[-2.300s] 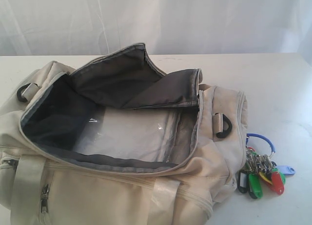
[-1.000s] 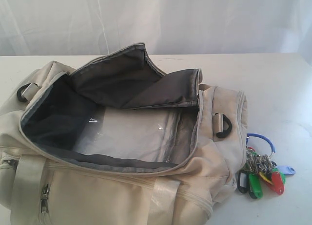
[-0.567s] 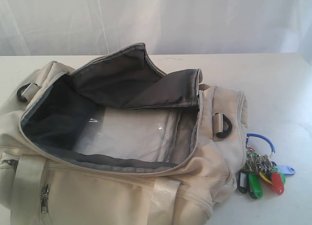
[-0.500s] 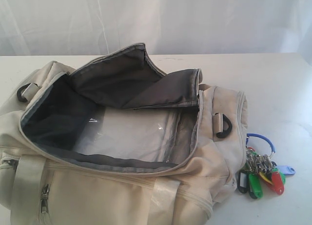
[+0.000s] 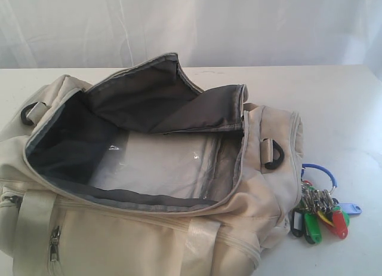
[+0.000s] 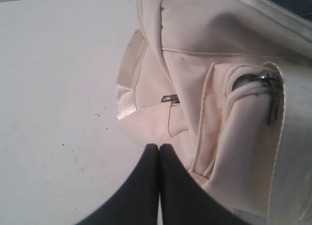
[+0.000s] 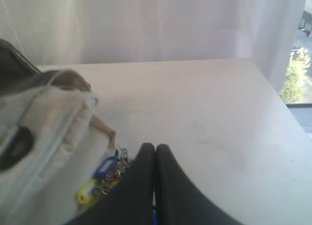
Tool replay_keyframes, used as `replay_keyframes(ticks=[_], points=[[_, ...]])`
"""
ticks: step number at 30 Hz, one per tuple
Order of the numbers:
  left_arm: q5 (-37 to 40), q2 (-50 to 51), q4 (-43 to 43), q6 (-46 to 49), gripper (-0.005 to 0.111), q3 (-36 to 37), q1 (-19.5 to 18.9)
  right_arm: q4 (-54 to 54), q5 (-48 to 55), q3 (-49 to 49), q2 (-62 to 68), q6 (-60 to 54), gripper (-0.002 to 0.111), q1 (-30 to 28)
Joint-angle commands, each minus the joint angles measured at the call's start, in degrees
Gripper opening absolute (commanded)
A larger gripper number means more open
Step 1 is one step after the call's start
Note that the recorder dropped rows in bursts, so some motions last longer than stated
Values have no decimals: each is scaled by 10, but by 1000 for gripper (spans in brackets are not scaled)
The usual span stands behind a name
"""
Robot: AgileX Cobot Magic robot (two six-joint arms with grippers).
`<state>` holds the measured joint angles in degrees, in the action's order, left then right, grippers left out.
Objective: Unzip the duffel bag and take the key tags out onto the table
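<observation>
Nothing is seen to have shifted since the earlier exterior pictures. The duffel bag (image 5: 149, 228) lies unzipped on the worktop (image 5: 340, 103), with its top flap folded back so that the dark grey lining is exposed. The key tags (image 5: 322, 211) are found outside the bag, resting on the worktop just beside its right end, near a black D-ring (image 5: 273, 154). The left end effector (image 6: 159, 147) is shown with its fingers pressed together and nothing between them, close to the bag's zipped side pocket. The right end effector (image 7: 155, 148) is likewise closed on nothing and is held above the worktop near the key tags.
</observation>
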<state>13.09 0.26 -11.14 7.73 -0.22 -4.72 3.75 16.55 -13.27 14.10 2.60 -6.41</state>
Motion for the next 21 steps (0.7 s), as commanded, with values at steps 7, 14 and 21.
replay_keyframes(ticks=[7, 14, 21], points=[[2, -3, -3, -1, 0, 2, 4, -89, 21, 133, -141, 8, 0, 1], [2, -3, -3, -1, 0, 2, 4, -127, 25, 133, -141, 66, 0, 1], [2, -3, -3, -1, 0, 2, 4, -139, 25, 133, -141, 81, 0, 1]])
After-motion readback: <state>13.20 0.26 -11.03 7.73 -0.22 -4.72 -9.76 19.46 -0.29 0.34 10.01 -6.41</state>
